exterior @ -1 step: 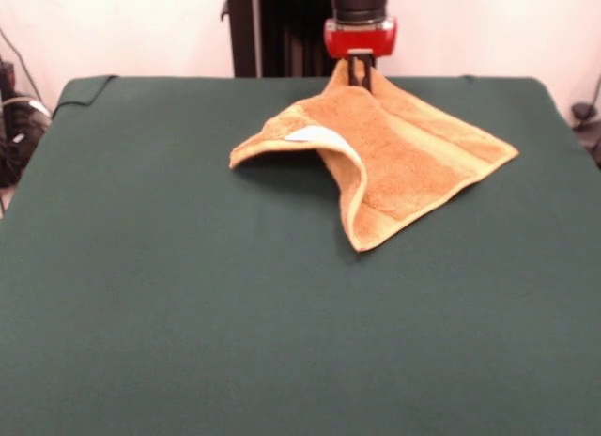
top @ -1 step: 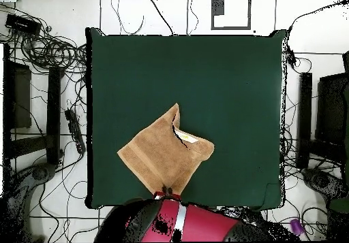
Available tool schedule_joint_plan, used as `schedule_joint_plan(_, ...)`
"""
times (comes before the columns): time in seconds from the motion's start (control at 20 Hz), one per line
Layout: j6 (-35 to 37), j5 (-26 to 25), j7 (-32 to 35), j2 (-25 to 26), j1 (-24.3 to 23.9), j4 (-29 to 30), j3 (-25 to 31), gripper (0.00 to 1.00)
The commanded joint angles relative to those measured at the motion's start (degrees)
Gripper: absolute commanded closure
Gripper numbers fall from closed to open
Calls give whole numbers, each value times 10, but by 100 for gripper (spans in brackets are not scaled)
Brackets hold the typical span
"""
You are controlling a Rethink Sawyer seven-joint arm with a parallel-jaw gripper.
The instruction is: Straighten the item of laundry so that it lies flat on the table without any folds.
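Pinching the towel point(exterior @ -1 step: 394, 159) corner at 12 o'clock, the gripper point(exterior @ -1 step: 360, 76) holds it lifted, rest draped folded on the table point(exterior @ -1 step: 188, 295).

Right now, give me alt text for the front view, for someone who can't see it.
A red and black gripper pinches one corner of a small orange-tan terry towel and lifts it off a dark green cloth-covered table. The rest lies rumpled, one edge folded over, with a white label showing.

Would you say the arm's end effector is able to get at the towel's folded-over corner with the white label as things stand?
Probably not yet: the end effector is shut on the towel at its far corner, so it must release first; nothing covers the label.
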Motion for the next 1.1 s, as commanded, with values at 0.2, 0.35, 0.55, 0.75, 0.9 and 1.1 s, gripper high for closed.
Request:
schedule_joint_plan(0.2,40,7,63,47,-5,-27,34,0)
schedule_joint_plan(0.35,65,2,54,39,-12,-34,44,0)
schedule_joint_plan(0.55,105,6,45,25,-16,-33,50,0)
schedule_joint_plan(0.75,107,23,43,13,-2,-48,42,0)
schedule_joint_plan(0.9,152,40,26,-34,9,-75,46,0)
schedule_joint_plan(1.1,222,64,7,-91,31,-115,46,0)
